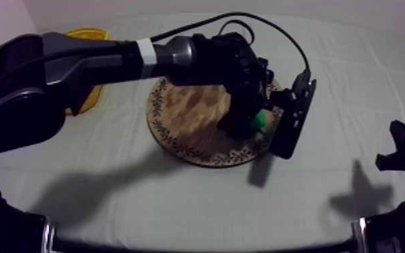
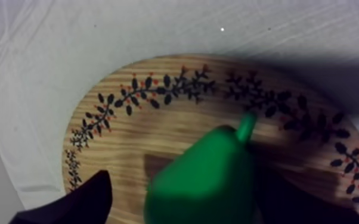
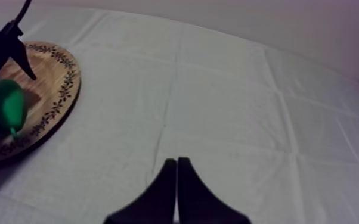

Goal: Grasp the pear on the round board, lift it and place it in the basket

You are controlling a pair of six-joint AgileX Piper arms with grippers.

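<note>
Left gripper [image 1: 245,125] hangs spread around the green pear [image 2: 203,179] on the right side of the wooden board [image 2: 158,119], not pinching it, so an off-centre closure may squeeze the rounded fruit out sideways, away from the far-left yellow basket [image 1: 87,32]

You're looking at one pear [image 1: 261,122], one round wooden board [image 1: 185,128] and one yellow basket [image 1: 87,33], on a single counter [image 1: 178,195].
</note>
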